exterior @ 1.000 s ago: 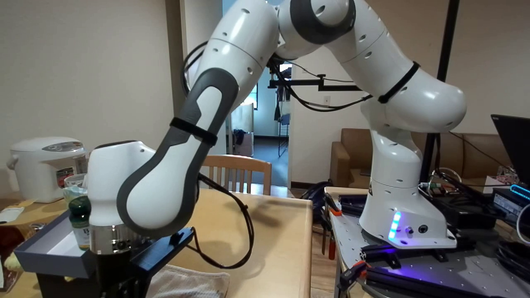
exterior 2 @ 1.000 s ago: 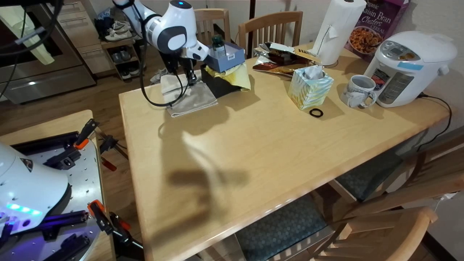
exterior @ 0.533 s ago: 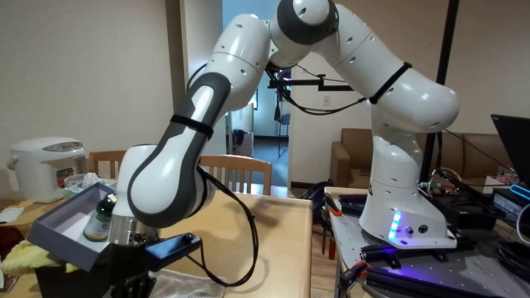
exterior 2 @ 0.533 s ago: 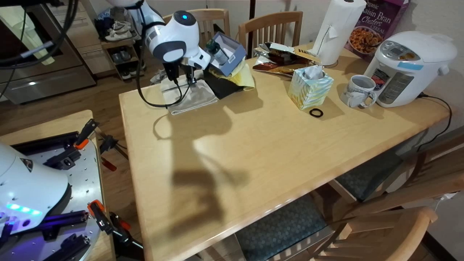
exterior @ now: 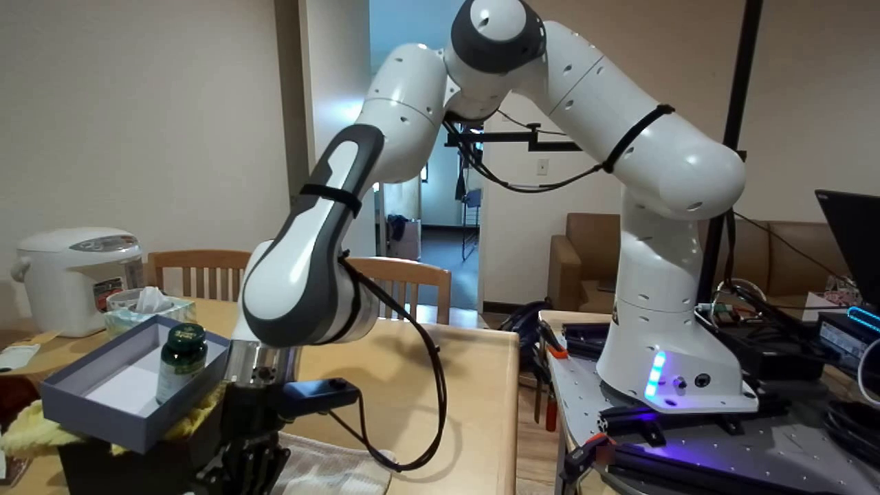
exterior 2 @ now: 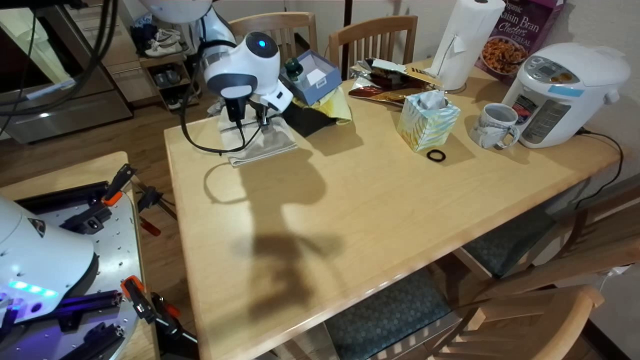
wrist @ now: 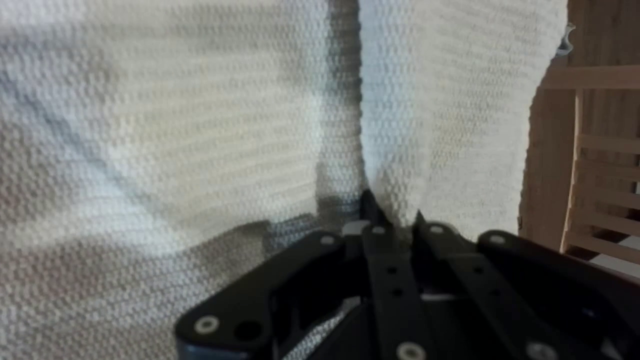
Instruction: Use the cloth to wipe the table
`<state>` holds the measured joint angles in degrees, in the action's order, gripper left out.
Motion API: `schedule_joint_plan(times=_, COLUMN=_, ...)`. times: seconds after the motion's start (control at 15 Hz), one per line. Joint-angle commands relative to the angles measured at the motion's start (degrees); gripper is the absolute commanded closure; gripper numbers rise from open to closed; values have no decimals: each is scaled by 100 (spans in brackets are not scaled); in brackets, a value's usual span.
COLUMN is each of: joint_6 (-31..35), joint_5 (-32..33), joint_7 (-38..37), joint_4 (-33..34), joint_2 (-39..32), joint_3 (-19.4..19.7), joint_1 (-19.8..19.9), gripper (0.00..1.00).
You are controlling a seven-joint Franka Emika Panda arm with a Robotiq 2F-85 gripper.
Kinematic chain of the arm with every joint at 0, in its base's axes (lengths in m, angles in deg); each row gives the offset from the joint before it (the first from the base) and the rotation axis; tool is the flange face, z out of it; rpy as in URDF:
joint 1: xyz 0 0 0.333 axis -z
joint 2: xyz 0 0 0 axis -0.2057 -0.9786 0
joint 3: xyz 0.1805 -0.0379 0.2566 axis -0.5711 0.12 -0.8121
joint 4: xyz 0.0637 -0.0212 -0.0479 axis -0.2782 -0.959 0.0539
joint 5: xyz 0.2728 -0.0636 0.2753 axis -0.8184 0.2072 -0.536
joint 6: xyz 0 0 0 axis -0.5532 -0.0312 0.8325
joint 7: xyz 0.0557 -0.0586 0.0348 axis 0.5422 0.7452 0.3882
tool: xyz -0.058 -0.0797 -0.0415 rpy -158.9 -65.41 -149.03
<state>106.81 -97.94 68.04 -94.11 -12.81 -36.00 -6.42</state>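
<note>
Both gripper (wrist: 395, 220) and cloth (exterior 2: 275, 142) sit slightly nearer the robot's base (exterior: 674, 364) than half a second earlier. Jaws stand narrow, pinching a raised fold of the cloth, per the wrist view. The remainder lies on the table (exterior 2: 380, 200) directly below; its long axis is undetermined, the arm (exterior 2: 255, 65) hiding part of it in an exterior view. Governing relation: the black box (exterior 2: 310, 122) stands just beside the gripper; contact with the cloth cannot be told. Over it sits the tray (exterior: 96, 419) with the bottle (exterior: 182, 361), nearly upright. Judgement: the wiping stroke should head away from the box, across the stretch where the shadow (exterior 2: 280, 250) falls; the reverse risks upsetting the tray.
</note>
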Motion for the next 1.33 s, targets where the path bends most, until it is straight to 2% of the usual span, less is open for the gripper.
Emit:
schedule_joint_plan(times=0.0, joint_6=51, joint_5=-207, joint_7=353, joint_4=-310, joint_2=-94, joint_3=-170, joint_1=383, gripper=98)
schedule_joint_plan(times=0.2, joint_6=24, joint_5=-257, joint_7=293, joint_4=-490, joint_2=-10, joint_3=-227, joint_1=583, gripper=98)
schedule_joint_plan(times=0.47, joint_6=-277, joint_5=-310, joint_7=-189, joint_4=-929, joint_2=692, joint_3=270, joint_1=367, gripper=98)
schedule_joint_plan(times=0.6, joint_6=-552, joint_5=-278, joint_7=-383, joint_4=-1180, joint_2=1139, joint_3=638, joint_1=201, gripper=98)
schedule_joint_plan(times=0.8, joint_6=-1447, joint_5=85, joint_7=-616, joint_4=-1355, joint_2=1732, joint_3=1578, joint_1=-268, gripper=98)
schedule_joint_plan(times=1.0, joint_6=-2423, joint_5=796, joint_7=-637, joint_4=-1287, joint_2=2021, joint_3=2507, joint_1=-692, gripper=98)
schedule_joint_plan(times=1.13, joint_6=-2896, joint_5=1320, joint_7=-517, joint_4=-1148, joint_2=2070, joint_3=2869, joint_1=-847, gripper=98)
schedule_joint_plan(times=1.27, joint_6=-3147, joint_5=1716, joint_7=-338, joint_4=-982, joint_2=1983, joint_3=3010, joint_1=-925, gripper=98)
